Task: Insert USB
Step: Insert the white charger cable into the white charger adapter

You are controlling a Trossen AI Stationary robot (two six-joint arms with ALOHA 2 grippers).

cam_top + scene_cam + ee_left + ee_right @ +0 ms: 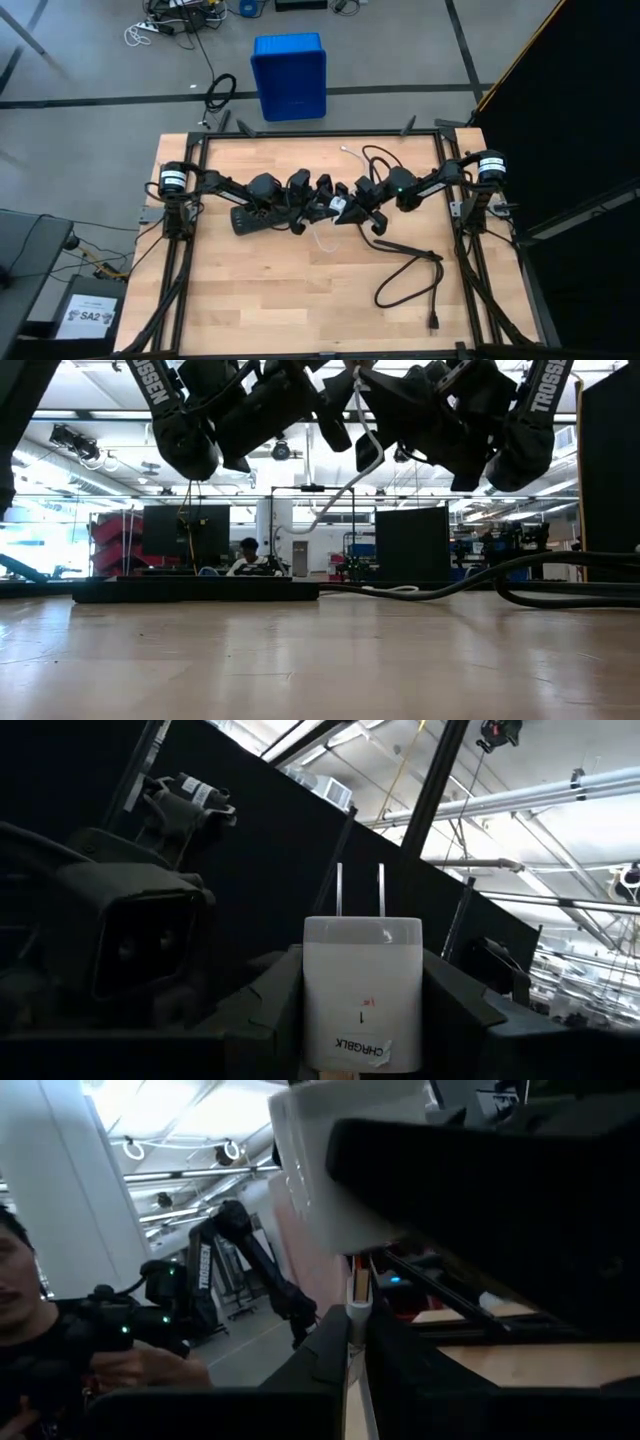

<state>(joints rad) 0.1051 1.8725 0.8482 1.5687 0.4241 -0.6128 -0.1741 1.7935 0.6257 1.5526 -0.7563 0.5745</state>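
My two grippers meet above the middle of the table. My left gripper (362, 982) is shut on a white charger block (362, 995) whose two metal prongs (360, 888) point away from the wrist. My right gripper (357, 1332) is shut on the USB cable's small white plug (357, 1295), which points up at the charger's underside (340, 1170). From there the thin white USB cable (322, 238) hangs in a loose loop (338, 492). A black power strip (248, 219) lies flat on the table beneath my left arm. My left gripper pinches the charger block by its two narrow sides (312, 1005) between its two fingers, prongs forward, lifted clear of the table. My right gripper pinches the USB plug (357, 1312) between its two fingers; the plug's tip sticks out past them toward the charger, and the cable trails slack below.
A thick black cord (410, 268) snakes over the table's right half, ending in a plug (434, 320) near the front edge. A blue bin (290, 75) stands on the floor beyond the table. A person (60, 1350) shows in the right wrist view beyond the table.
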